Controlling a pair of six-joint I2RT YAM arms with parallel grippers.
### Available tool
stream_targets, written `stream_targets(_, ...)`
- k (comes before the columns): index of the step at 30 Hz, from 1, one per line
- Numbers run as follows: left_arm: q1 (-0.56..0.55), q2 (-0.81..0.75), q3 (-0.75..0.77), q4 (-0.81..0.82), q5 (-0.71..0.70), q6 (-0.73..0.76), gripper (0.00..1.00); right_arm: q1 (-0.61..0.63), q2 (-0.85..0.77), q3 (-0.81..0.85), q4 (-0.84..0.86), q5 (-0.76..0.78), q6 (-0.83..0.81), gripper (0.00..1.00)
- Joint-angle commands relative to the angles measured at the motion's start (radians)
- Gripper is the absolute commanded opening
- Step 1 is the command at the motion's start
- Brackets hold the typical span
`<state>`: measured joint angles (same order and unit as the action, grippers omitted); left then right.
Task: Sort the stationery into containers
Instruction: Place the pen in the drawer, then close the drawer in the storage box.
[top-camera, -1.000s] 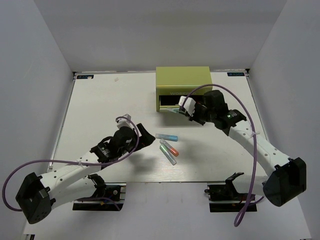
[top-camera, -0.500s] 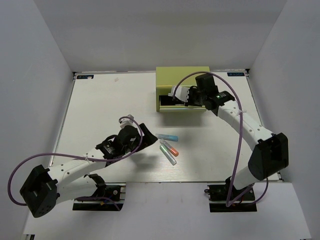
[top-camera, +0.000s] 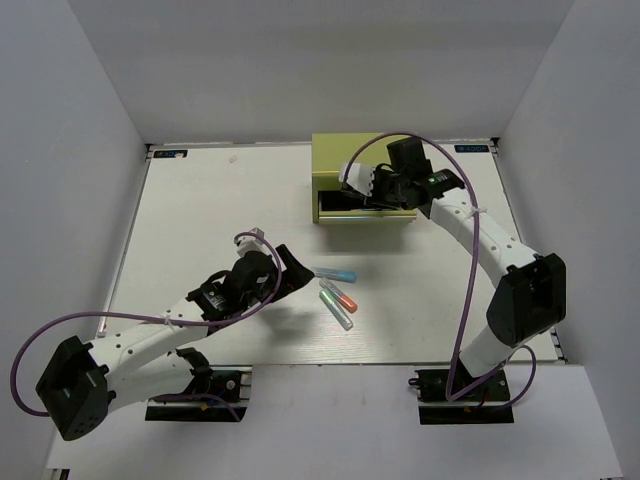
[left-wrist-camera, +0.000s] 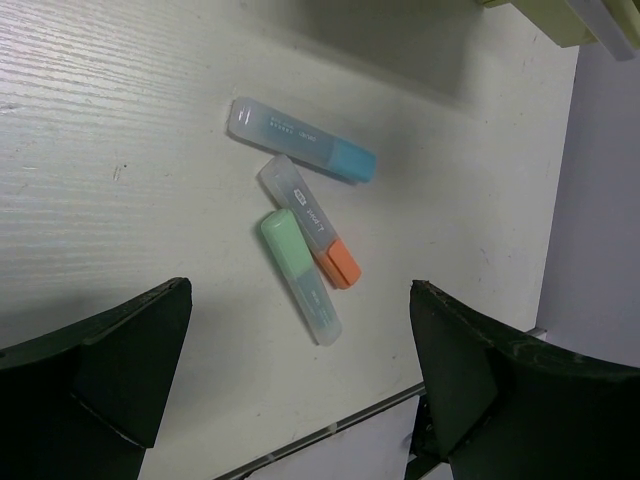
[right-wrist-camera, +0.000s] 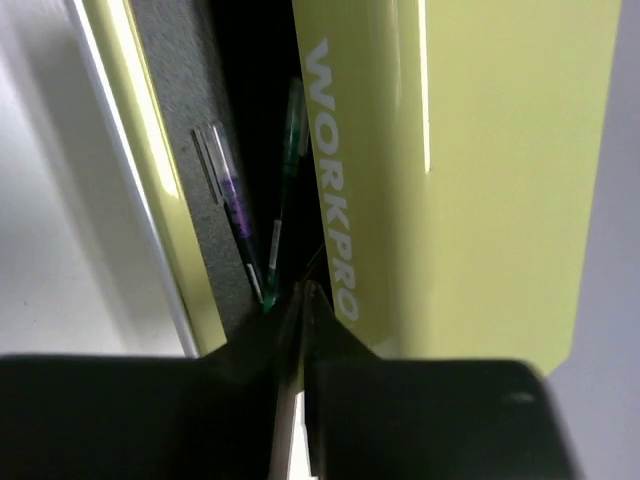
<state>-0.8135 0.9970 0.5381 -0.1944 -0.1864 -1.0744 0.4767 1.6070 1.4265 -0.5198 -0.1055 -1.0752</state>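
Note:
Three highlighters lie together on the table: light blue (top-camera: 333, 273), orange (top-camera: 343, 297) and green (top-camera: 336, 309). In the left wrist view they show as blue (left-wrist-camera: 300, 152), orange (left-wrist-camera: 310, 222) and green (left-wrist-camera: 300, 277). My left gripper (top-camera: 290, 270) is open and empty just left of them, its jaws (left-wrist-camera: 300, 400) wide apart. The yellow-green chest (top-camera: 365, 155) has its front drawer (top-camera: 330, 215) pulled out. My right gripper (top-camera: 362, 192) is at the drawer mouth, its jaws (right-wrist-camera: 305, 290) shut and empty, and a thin green pen (right-wrist-camera: 290, 150) lies in the drawer. A purple pen (right-wrist-camera: 230, 200) lies inside.
White walls close in the table on the left, back and right. The chest (right-wrist-camera: 480, 180) bears the lettering WORKPRO. The near table edge (left-wrist-camera: 330, 430) runs just below the highlighters.
My right gripper has moved farther back over the open drawer, carrying the green pen in. My left gripper has barely shifted near the highlighters.

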Motion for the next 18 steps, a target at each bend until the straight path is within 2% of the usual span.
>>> stream_targets(1, -0.003, -0.021, -0.003, 0.004, -0.016, -0.002, 1.0, -0.013, -0.044, 0.075, -0.083, -0.135, 0.027, 0.0)
stream_targets(3, -0.003, -0.021, -0.003, 0.015, -0.016, -0.002, 1.0, -0.024, -0.051, 0.098, -0.202, -0.286, 0.002, 0.0)
stream_targets(4, -0.003, -0.011, -0.003, 0.015, -0.016, -0.002, 1.0, -0.024, -0.053, 0.1, -0.239, -0.356, -0.084, 0.0)
stream_targets(7, -0.003, -0.011, -0.003, 0.015, -0.016, -0.002, 1.0, -0.013, -0.041, 0.089, -0.394, -0.411, -0.182, 0.0)
stream_targets(10, -0.003, -0.011, -0.003, 0.015, -0.025, -0.002, 1.0, -0.013, 0.022, 0.113, -0.46, -0.413, -0.221, 0.0)
stream_targets(14, -0.003, -0.031, -0.013, 0.015, -0.025, -0.002, 1.0, -0.013, 0.062, 0.126, -0.45, -0.375, -0.204, 0.0)
stream_targets(18, -0.003, -0.04, -0.013, 0.024, -0.025, -0.002, 1.0, -0.003, 0.103, 0.094, -0.296, -0.274, -0.114, 0.0)
